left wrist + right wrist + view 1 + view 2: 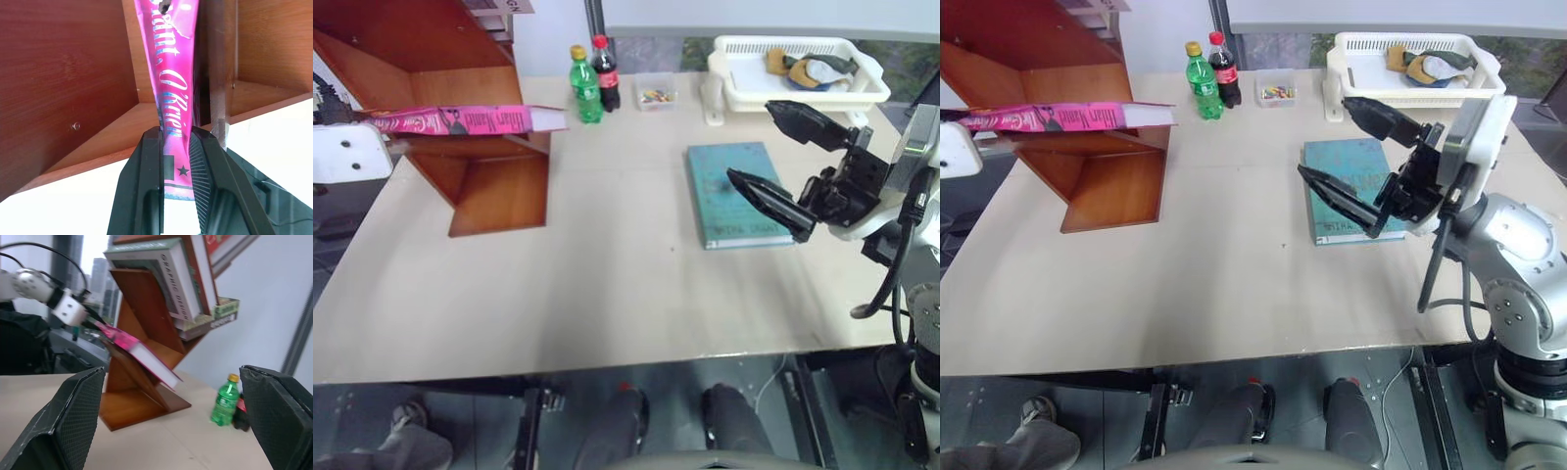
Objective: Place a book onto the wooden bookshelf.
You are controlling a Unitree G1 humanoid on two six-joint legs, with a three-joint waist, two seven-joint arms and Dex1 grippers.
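While the white basket sits at the far right of the tabletop, it holds a few loose items, among them something tan and something dark and white; what they are is too small to tell. Left of the basket stands a small clear box with tiny coloured bits inside. Next to that, a green bottle with a yellow cap and a dark cola bottle with a red cap stand upright, just beside each other.

At the far left rises the wooden bookshelf, reddish-brown with slanted panels; its upper compartments carry several books, as the right wrist view shows. The pink book lies nearly flat across the shelf unit's front, its white page edge pointing right toward the bottles.

Gripping the book's left end, the left claw is clenched on it, one black finger against each cover, with the lettering running away from the fingers toward the wood.

Over the right part of the tabletop, the right claw is spread wide and grasps nothing. It hovers above a teal book that lies flat on the tabletop, well apart from the shelf.
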